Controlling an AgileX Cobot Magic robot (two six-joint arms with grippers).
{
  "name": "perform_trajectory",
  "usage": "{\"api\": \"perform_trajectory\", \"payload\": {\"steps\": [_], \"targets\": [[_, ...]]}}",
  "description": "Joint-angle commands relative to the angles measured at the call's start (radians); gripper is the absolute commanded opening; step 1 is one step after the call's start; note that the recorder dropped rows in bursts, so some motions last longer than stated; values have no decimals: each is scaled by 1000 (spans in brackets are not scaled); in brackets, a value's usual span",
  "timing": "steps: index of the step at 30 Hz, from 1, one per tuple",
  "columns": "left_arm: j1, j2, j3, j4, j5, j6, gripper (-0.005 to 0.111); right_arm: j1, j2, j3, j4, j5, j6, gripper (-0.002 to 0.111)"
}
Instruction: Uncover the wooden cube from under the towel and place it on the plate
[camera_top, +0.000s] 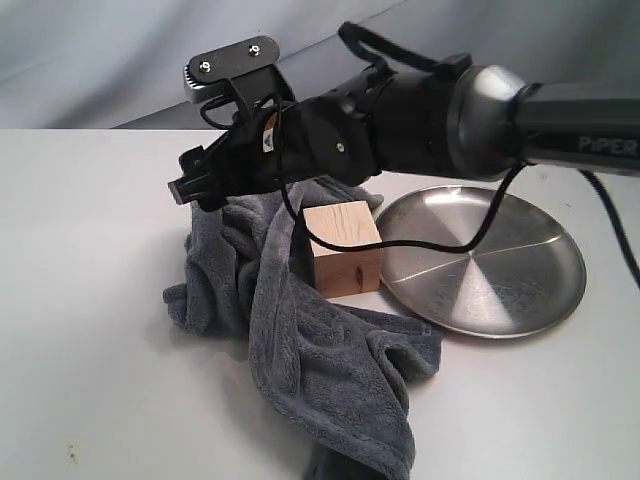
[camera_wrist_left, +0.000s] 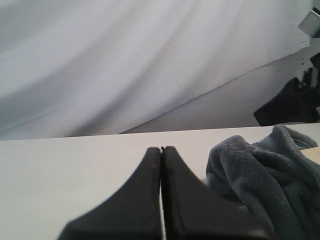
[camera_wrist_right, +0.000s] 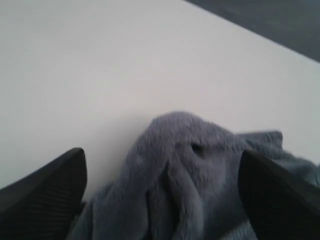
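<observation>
A white table (camera_top: 90, 300) fills the scene under a pale cloth backdrop (camera_wrist_left: 125, 60). The black right arm (camera_top: 420, 115) reaches in from the right and crosses over to the left. A black cable (camera_top: 470, 240) sags from it in front of the plate.

The dark blue-grey fleece towel (camera_top: 300, 350) lies crumpled at centre, bunched at the far left and trailing to the near edge. To its right sits the round brushed-steel plate (camera_top: 500, 290), with nothing on it.

The wooden cube (camera_top: 343, 248) stands uncovered on the table just beside the plate's left rim. The towel is folded against the cube's left and near sides, and a small dark knot shows on its near face.

The right gripper (camera_wrist_right: 161, 159) hangs over the towel's far-left bunch. Its jaws are spread wide on either side of a raised fold and grip nothing. The left gripper (camera_wrist_left: 161, 150) is pressed closed and empty, high over bare table left of the towel.
</observation>
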Motion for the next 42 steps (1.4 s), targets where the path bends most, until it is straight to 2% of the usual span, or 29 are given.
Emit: {"api": "perform_trajectory", "payload": {"steps": [1, 5, 9, 17, 24, 42], "targets": [[2, -4, 4, -2, -11, -2, 0, -16, -68, -6, 11, 284, 5, 76], [2, -4, 4, -2, -11, -2, 0, -48, -99, 2, 16, 452, 21, 76], [2, -4, 4, -2, -11, -2, 0, -83, -123, 43, 44, 478, 44, 76], [2, -4, 4, -2, -11, -2, 0, -151, -143, 150, 92, 349, 89, 77], [2, -4, 4, -2, -11, -2, 0, -158, -110, 168, 111, 233, 87, 92], [2, -4, 4, -2, -11, -2, 0, -166, -31, 173, 13, 157, 91, 92]]}}
